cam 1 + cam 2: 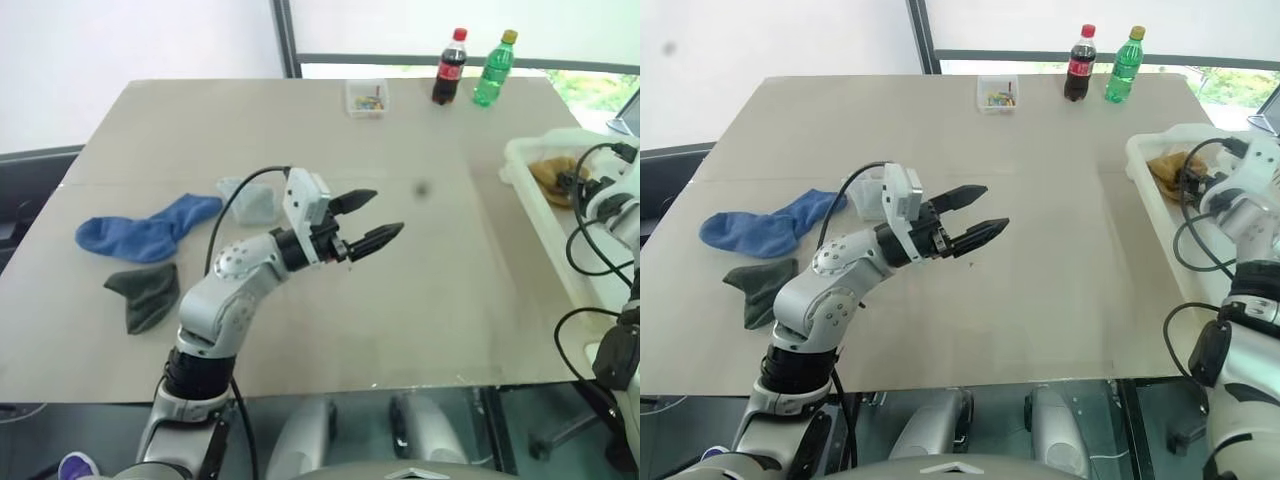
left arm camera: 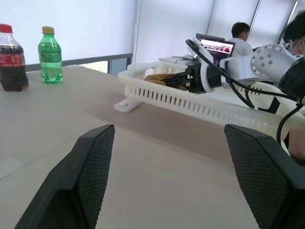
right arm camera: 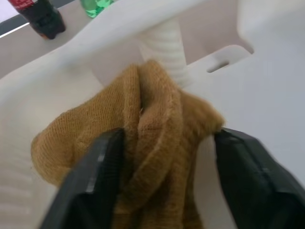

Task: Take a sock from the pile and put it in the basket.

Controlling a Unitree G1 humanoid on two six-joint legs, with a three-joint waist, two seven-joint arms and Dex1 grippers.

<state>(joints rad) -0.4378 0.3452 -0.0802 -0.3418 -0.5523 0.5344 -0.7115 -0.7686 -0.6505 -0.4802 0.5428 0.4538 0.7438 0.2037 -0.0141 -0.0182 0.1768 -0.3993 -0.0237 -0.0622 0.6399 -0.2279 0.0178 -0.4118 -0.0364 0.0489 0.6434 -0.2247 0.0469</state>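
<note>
Beige and wide, the desk [image 1: 420, 300] runs back to a window wall. In the left eye view the left gripper [image 1: 368, 222] hangs above the desk's middle with its fingers apart and nothing between them. What lies of the pile is to its left: a blue sock [image 1: 145, 233], a dark green sock [image 1: 146, 293] nearer the front edge, and a pale grey sock [image 1: 247, 200] partly behind the arm. A small clear box [image 1: 367, 98], a cola bottle [image 1: 450, 68] and a green bottle [image 1: 494, 69] stand at the far edge.

From the right eye view, the basket [image 1: 1140, 150] sits at the desk's right side, with the right arm reaching into it beside a mustard-yellow sock [image 1: 1164, 168].

Through the left wrist view, the basket's slotted wall [image 2: 190, 102] rises beyond the spread black fingers [image 2: 93, 167], and a person [image 2: 240, 40] sits at a laptop [image 2: 217, 45] behind it.

Seen by the right wrist view, the right gripper [image 3: 167, 162] has its fingers spread to either side of the mustard-yellow sock, which lies bunched inside the basket against its white wall.
</note>
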